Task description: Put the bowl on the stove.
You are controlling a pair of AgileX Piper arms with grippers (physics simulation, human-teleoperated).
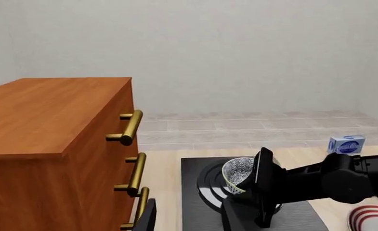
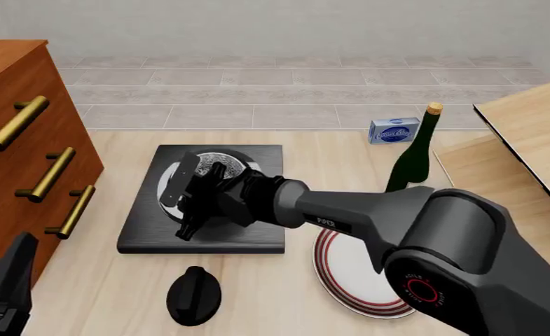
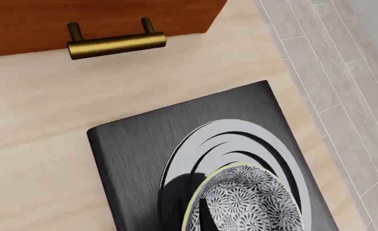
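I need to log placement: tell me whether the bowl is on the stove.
Over the stove, at the burner; cannot tell if the bowl rests on it or hangs.

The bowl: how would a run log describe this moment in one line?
right hand: holding bowl | bowl: over stove burner, contact unclear | left hand: idle, near dresser

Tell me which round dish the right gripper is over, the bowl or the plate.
The speckled bowl, on the stove burner under the right gripper. The red-ringed plate lies flat on the table beneath the arm's forearm.
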